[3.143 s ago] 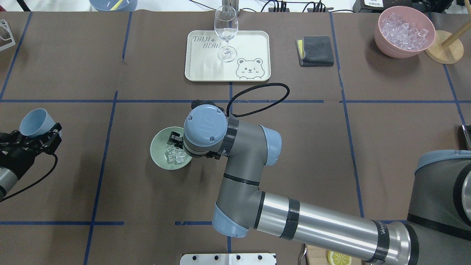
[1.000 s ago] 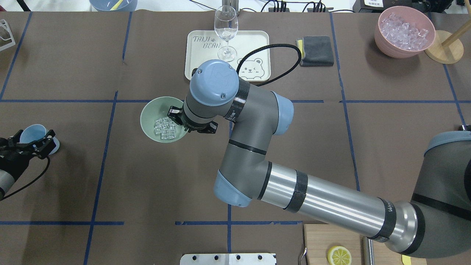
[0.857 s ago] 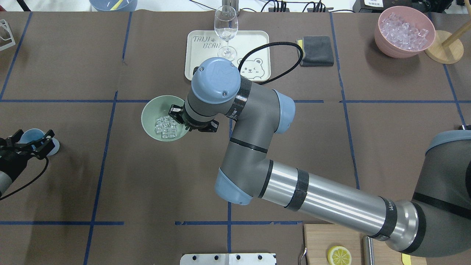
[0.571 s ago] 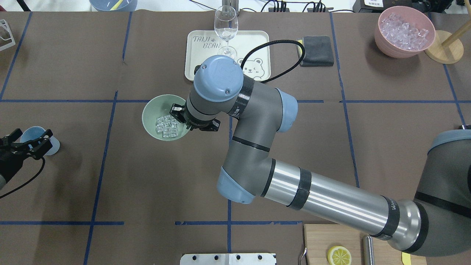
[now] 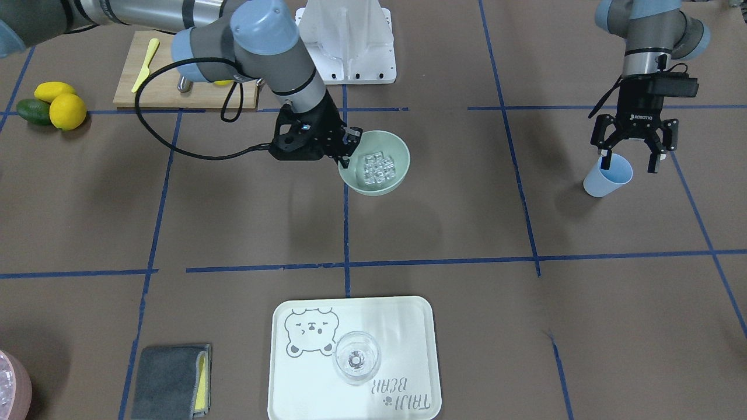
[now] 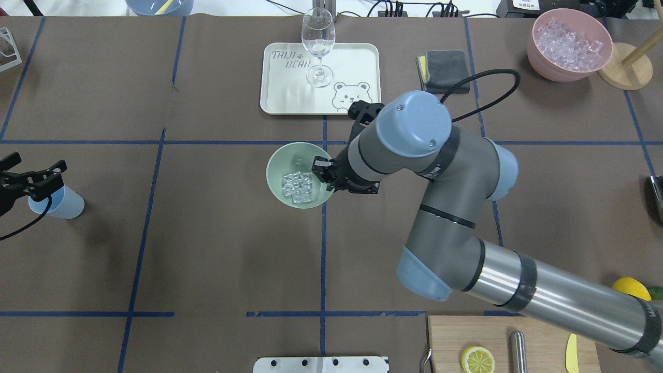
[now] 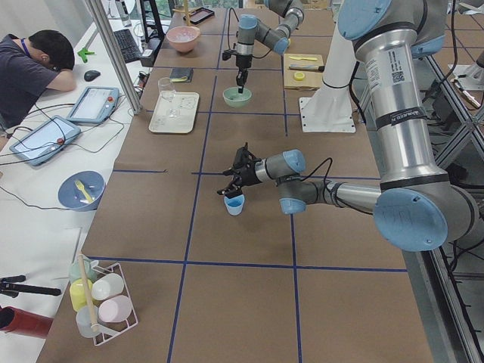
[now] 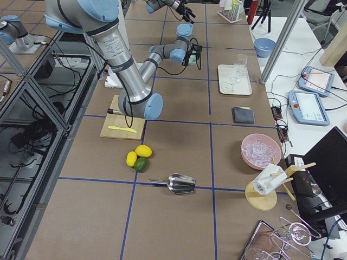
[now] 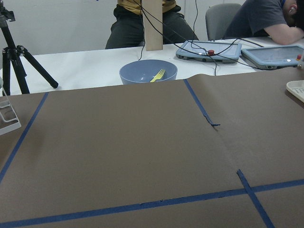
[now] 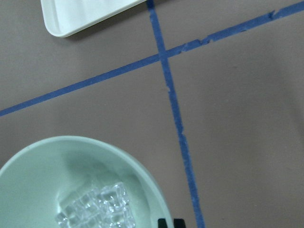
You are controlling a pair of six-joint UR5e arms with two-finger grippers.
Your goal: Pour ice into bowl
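The pale green bowl (image 6: 288,161) sits near the table's middle with the ice (image 6: 298,186) heaped inside it; both also show in the front view, the bowl (image 5: 397,153) and the ice (image 5: 378,166). My right gripper (image 6: 323,176) is shut on the bowl's right rim, and the right wrist view shows that rim (image 10: 71,145) and the ice (image 10: 99,209). My left gripper (image 5: 630,154) is open, its fingers spread just above the upright, empty light blue cup (image 5: 607,178) at the table's left side.
A white tray (image 6: 357,62) holding a stemmed glass (image 6: 318,46) lies beyond the bowl. A grey cloth (image 6: 444,71) and a pink bowl of ice (image 6: 568,44) are at the far right. A cutting board (image 6: 497,347) is at the near right.
My right gripper has carried the bowl with its ice to the right, towards the table's middle. My left gripper has let go of the cup, which now stands on the table.
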